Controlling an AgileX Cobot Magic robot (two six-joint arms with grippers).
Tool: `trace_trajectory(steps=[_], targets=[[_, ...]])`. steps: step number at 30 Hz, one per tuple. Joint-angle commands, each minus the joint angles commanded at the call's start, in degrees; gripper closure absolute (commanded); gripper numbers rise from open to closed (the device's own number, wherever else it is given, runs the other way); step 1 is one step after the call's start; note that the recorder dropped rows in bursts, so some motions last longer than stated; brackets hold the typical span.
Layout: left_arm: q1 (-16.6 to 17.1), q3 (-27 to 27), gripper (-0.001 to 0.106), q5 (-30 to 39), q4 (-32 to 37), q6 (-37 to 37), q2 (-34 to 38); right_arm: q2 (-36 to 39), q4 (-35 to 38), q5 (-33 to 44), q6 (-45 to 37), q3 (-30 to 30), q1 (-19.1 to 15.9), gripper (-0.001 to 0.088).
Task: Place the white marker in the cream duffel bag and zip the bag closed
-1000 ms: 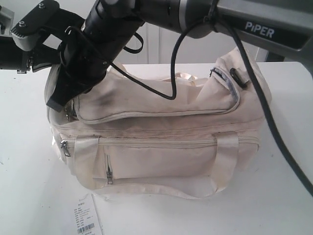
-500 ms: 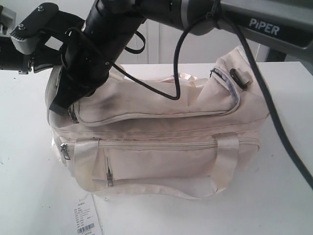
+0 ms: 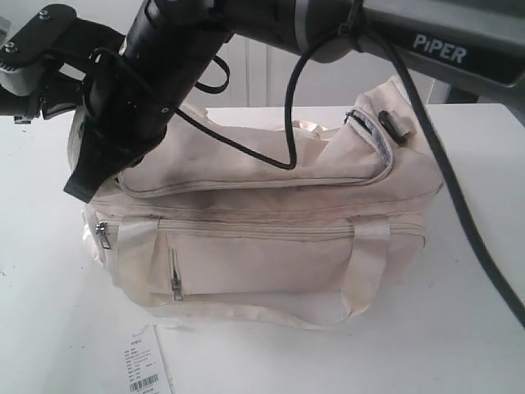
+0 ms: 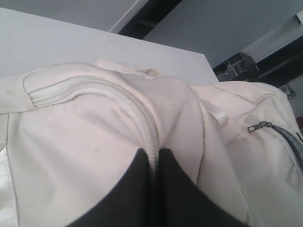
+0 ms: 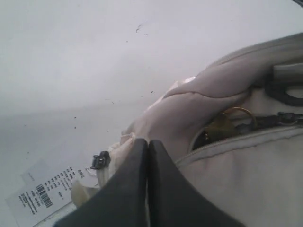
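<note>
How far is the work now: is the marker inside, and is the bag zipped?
Done: no white marker lies outside, so it is probably inside the cream duffel bag; I cannot see it. In hand: the left end effector pinches the top zip seam, the right end effector is shut at the bag's end. Left: the zip looks open near its puller.

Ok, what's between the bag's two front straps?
The exterior view shows a front pocket of the bag, with a long zip across its top and a short upright zip at one end.
</note>
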Motion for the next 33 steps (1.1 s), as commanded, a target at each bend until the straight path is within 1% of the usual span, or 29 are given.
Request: trace_trajectory(steps=[2, 4, 7, 9, 10, 11, 12, 13, 16, 18, 21, 24, 27, 29, 31, 33], targets=[[0.0, 0.0, 0.105, 0.0, 0.2, 0.2, 0.0, -0.1, 0.1, -2.0, 3.4, 0.0, 0.0, 0.086], [0.0, 0.0, 0.105, 0.0, 0.2, 0.3, 0.0, -0.1, 0.7, -3.3, 4.8, 0.0, 0.0, 0.0792], [0.0, 0.0, 0.105, 0.1, 0.2, 0.3, 0.0, 0.9, 1.0, -4.4, 4.8, 0.0, 0.0, 0.0582], [0.0, 0.0, 0.105, 0.1, 0.2, 0.3, 0.0, 2.2, 0.7, -5.6, 4.0, 0.0, 0.0, 0.041], [0.0, 0.0, 0.105, 0.1, 0.2, 0.3, 0.0, 2.7, 0.0, -6.4, 2.1, 0.0, 0.0, 0.0342], [0.0, 0.0, 0.105, 0.1, 0.2, 0.3, 0.0, 3.2, -0.5, -7.0, -0.9, 0.0, 0.0, 0.03], [0.0, 0.0, 0.105, 0.1, 0.2, 0.3, 0.0, 3.4, -0.7, -7.1, -6.9, 0.0, 0.1, 0.0286], [0.0, 0.0, 0.105, 0.1, 0.2, 0.3, 0.0, 3.7, -0.7, -6.7, -14.0, 0.0, 0.1, 0.0287], [0.0, 0.0, 0.105, 0.3, 0.2, 0.3, 0.0, 3.8, -0.5, -6.2, -31.7, 0.0, 0.1, 0.0287], [0.0, 0.0, 0.105, 0.3, 0.2, 0.3, 0.0, 3.8, -0.6, -6.9, -39.7, 0.0, 0.1, 0.0287], [0.0, 0.0, 0.105, 0.3, 0.6, 0.4, 0.0, 4.0, -2.1, -7.6, -47.9, 0.0, 0.1, 0.0287], [0.0, 0.0, 0.105, 0.3, 0.7, 0.4, 0.0, 4.8, -3.4, -8.1, -52.6, 0.0, 0.1, 0.0287], [0.0, 0.0, 0.105, 0.6, 0.7, 0.4, 0.0, 5.6, -8.1, -10.2, -52.7, 0.0, 0.1, 0.0288], [0.0, 0.0, 0.105, 0.6, 0.7, 0.4, 0.0, 6.1, -9.4, -11.5, -52.7, 0.0, 0.1, 0.0288], [0.0, 0.0, 0.105, 0.6, 0.7, 0.4, 0.0, 6.6, -9.5, -13.4, -52.7, 0.0, 0.1, 0.031], [0.0, 0.0, 0.105, 0.7, 0.7, 0.4, 0.0, 6.9, -9.5, -15.1, -52.7, 0.0, 0.1, 0.0354]])
